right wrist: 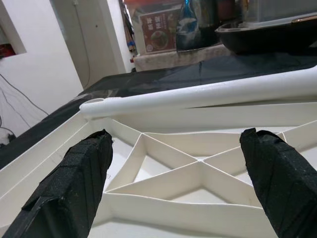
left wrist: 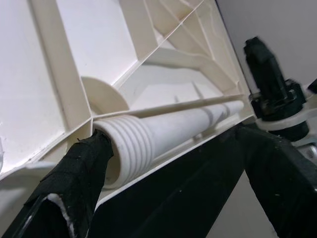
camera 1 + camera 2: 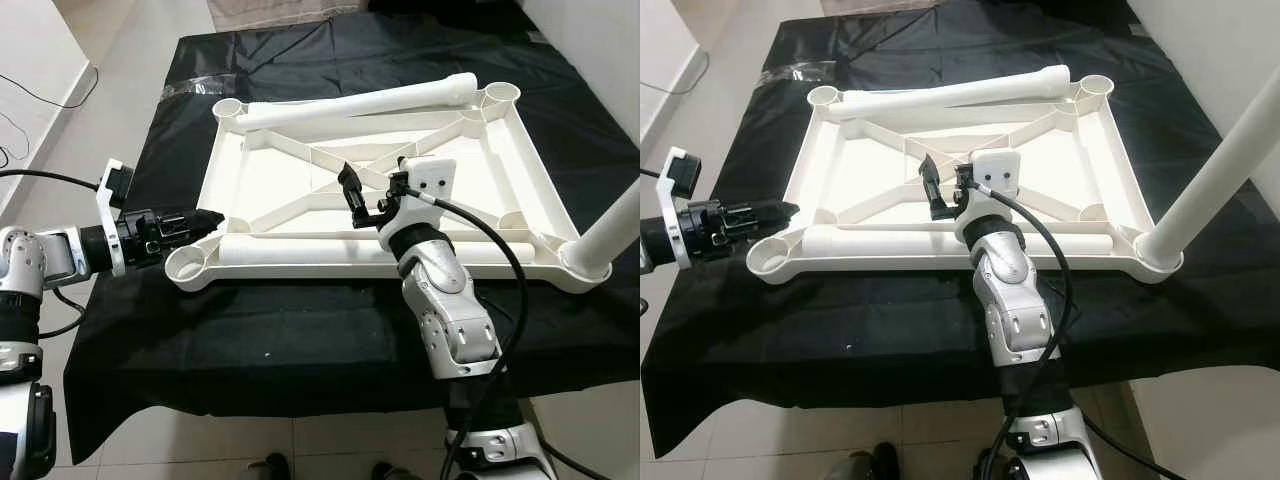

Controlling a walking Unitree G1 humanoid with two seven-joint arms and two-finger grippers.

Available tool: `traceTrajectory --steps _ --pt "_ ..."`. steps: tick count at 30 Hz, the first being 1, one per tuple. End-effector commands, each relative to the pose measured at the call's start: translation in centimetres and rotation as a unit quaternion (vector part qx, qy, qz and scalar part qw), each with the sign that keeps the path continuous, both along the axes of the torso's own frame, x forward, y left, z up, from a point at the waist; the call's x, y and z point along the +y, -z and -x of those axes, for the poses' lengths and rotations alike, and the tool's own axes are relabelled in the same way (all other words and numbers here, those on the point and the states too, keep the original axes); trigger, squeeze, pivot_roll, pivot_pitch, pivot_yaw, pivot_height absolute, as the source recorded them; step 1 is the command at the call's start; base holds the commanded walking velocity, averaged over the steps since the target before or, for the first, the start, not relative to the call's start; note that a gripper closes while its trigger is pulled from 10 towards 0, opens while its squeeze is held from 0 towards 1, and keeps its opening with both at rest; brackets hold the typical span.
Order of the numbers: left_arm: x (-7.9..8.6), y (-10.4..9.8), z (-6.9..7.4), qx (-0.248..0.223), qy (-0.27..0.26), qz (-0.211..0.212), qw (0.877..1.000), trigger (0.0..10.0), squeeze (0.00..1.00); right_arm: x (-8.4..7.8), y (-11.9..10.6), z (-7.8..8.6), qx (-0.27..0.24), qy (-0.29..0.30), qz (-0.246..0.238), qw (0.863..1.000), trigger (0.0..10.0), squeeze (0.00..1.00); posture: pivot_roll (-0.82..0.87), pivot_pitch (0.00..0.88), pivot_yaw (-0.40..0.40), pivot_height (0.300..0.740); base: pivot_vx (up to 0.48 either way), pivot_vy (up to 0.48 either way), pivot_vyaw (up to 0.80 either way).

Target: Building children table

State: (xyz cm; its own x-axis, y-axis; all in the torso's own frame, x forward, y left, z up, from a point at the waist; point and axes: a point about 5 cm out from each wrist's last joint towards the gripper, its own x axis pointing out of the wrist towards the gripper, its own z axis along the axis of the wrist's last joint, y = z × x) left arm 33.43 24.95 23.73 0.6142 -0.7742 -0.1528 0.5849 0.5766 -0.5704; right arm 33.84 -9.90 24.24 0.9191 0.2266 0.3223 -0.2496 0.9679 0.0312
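The white plastic tabletop lies upside down on a table draped in black cloth. One white leg rests across its far edge, and a second leg lies inside the near rim. A third leg stands in the near right corner socket. My left gripper is open at the near left corner socket. In its wrist view its fingers flank the threaded end of the lying leg. My right gripper hovers open over the ribbed middle, holding nothing.
The black cloth hangs over the table's near edge, with tiled floor below. Cables run across the floor at the left by a white wall. Boxes and dark containers stand beyond the table's far end.
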Motion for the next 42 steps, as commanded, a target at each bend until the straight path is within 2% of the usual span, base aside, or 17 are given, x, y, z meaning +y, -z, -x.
traceTrajectory --steps 1,14,36,42 --pt "0.0 1.3 0.1 0.018 0.004 0.000 1.000 10.0 0.00 0.1 -0.2 0.3 0.000 -0.005 0.000 1.000 10.0 0.00 0.05 0.294 0.094 0.740 0.000 0.000 0.00" --pt "-1.0 1.9 -0.7 0.018 0.018 0.015 1.000 10.0 0.00 -0.1 -1.0 0.7 -0.004 -0.006 -0.004 1.000 10.0 0.00 0.03 0.318 0.098 0.740 0.000 0.000 0.00" --pt "-2.1 2.8 -0.9 0.028 0.038 0.030 0.998 10.0 0.00 -0.2 -1.8 1.0 -0.007 -0.003 -0.008 1.000 10.0 0.00 0.02 0.327 0.108 0.740 0.000 0.000 0.00" --pt "-2.6 2.8 -1.2 0.029 0.041 0.043 0.998 10.0 0.00 -0.2 -2.6 0.9 -0.017 0.000 -0.013 1.000 10.0 0.00 0.02 0.328 0.121 0.740 0.000 0.000 0.00"
